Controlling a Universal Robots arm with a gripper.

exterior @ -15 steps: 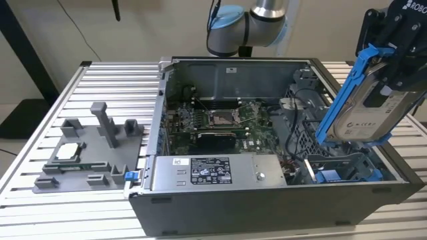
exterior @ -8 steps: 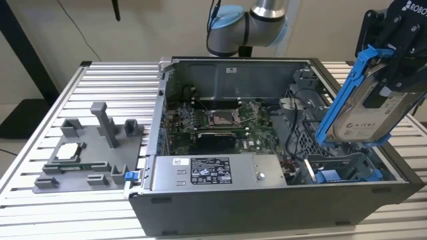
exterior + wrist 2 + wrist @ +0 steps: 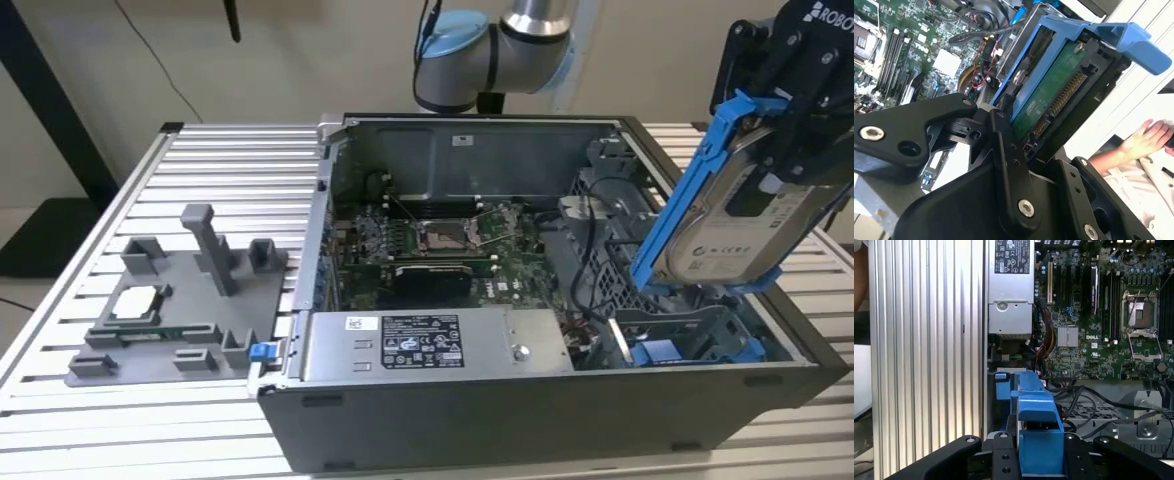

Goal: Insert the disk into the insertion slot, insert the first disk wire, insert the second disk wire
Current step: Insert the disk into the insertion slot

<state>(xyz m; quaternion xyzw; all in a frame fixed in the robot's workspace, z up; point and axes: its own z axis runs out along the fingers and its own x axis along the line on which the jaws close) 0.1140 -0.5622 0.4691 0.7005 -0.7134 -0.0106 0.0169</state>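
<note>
Ribbed aluminium counter [image 3: 214,150] carries an open computer case [image 3: 534,410], side panel off, motherboard [image 3: 441,240] exposed. Arm [image 3: 507,45] stands behind the case and reaches toward the exterior view's right. Grey fixture [image 3: 174,310] sits on the counter at the exterior view's left, well apart from the work. Disk [image 3: 741,225], in its blue carrier, hangs over the case at a steep tilt with its label toward the exterior camera. The gripper [image 3: 790,140] is pressed together on its upper end, and in the first wrist view the black fingers [image 3: 1004,460] flank the blue carrier on both sides. Lower end of the disk is just above the insertion slot [image 3: 687,335], at the case's front corner on the exterior view's right; contact with the slot's rim cannot be told. Assessment: step one is under way and not complete, as the disk is not seated. Disk connector [image 3: 1064,97] shows bare in the second wrist view, so both wire steps are judged outstanding (loose cables [image 3: 603,205] lie inside the case nearby). CPU chip [image 3: 138,303] rests on the fixture. A person's hand [image 3: 1146,139] shows beyond the counter.
</note>
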